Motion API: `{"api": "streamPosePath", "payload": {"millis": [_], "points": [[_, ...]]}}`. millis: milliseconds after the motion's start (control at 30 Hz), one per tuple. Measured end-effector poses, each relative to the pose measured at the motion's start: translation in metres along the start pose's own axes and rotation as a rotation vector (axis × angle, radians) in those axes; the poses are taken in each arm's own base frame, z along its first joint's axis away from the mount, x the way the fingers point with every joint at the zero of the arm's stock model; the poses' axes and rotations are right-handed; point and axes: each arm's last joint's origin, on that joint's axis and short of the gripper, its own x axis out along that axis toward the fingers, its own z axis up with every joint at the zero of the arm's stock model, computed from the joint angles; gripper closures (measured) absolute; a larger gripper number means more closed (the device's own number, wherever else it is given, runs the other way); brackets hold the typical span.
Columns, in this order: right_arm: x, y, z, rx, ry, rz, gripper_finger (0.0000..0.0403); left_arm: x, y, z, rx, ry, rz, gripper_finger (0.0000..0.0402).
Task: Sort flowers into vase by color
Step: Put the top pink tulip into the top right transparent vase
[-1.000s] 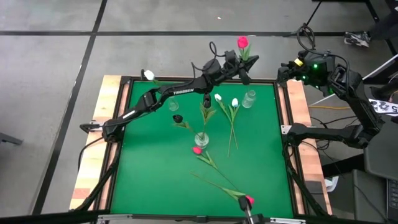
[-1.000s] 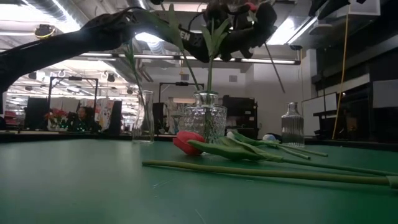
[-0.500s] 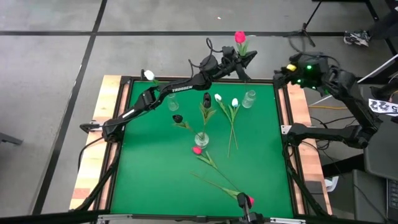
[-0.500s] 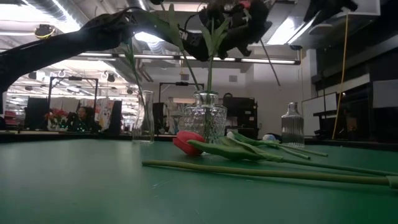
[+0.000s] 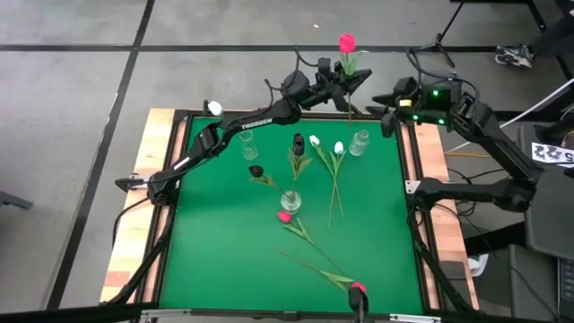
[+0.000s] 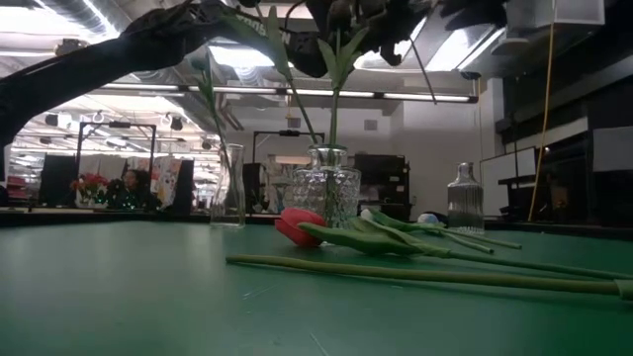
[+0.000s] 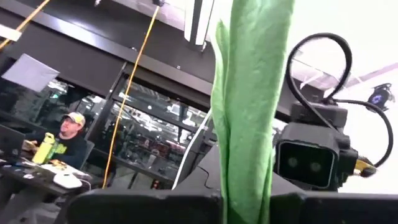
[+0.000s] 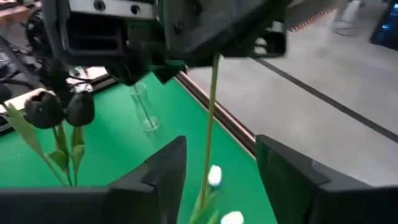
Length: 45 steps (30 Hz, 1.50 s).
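Flowers here are artificial tulips with thin green stems, and the one in play is a pink-red tulip (image 5: 346,42) held upright above the far edge of the green counter (image 5: 224,242). Its bud stands above the left gripper (image 5: 339,82), which is clamped shut on the stem; the stem hangs down below the gripper. In the left wrist view only a broad green leaf (image 7: 252,106) fills the middle, and the bud is cut off from that picture. In the low view the bud is hard to make out among the dark arm parts at the top.

Just beside the left gripper, on its right, the right gripper (image 5: 387,108) has its fingers (image 8: 155,171) spread apart just short of the hanging stem (image 8: 208,124), not touching it.

Below and nearer than the grippers, a patterned clear glass vase (image 6: 326,193) holds green stems, with two black tulips (image 8: 59,107) in it. A slim clear vase (image 6: 227,186) and a small clear bottle vase (image 6: 463,198) stand apart. Two white tulips (image 5: 326,144) and two more pink-red tulips (image 5: 283,216) lie on the counter. One white bud (image 5: 214,108) sits at the counter's far left edge, its stem partly hidden by the left arm.
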Motion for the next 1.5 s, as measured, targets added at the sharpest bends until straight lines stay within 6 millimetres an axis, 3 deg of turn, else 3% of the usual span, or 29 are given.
{"api": "streamPosePath", "payload": {"millis": [267, 533, 733, 1500], "points": [[0.032, -0.003, 0.005, -0.010, 0.028, 0.030, 0.0148, 0.002, -0.010, -0.007, -0.029, 0.029, -0.043, 0.0401], [0.049, -0.005, 0.007, -0.023, 0.030, 0.040, 0.0141, 0.003, -0.011, -0.008, -0.044, 0.041, -0.059, 0.0401], [0.050, -0.005, 0.010, -0.028, -0.001, 0.041, 0.0143, 0.003, -0.015, -0.010, -0.048, 0.044, -0.069, 0.0401], [0.063, -0.007, 0.008, -0.079, 0.040, 0.025, 0.0335, 0.003, -0.015, -0.012, -0.056, 0.045, -0.069, 0.0401]]}}
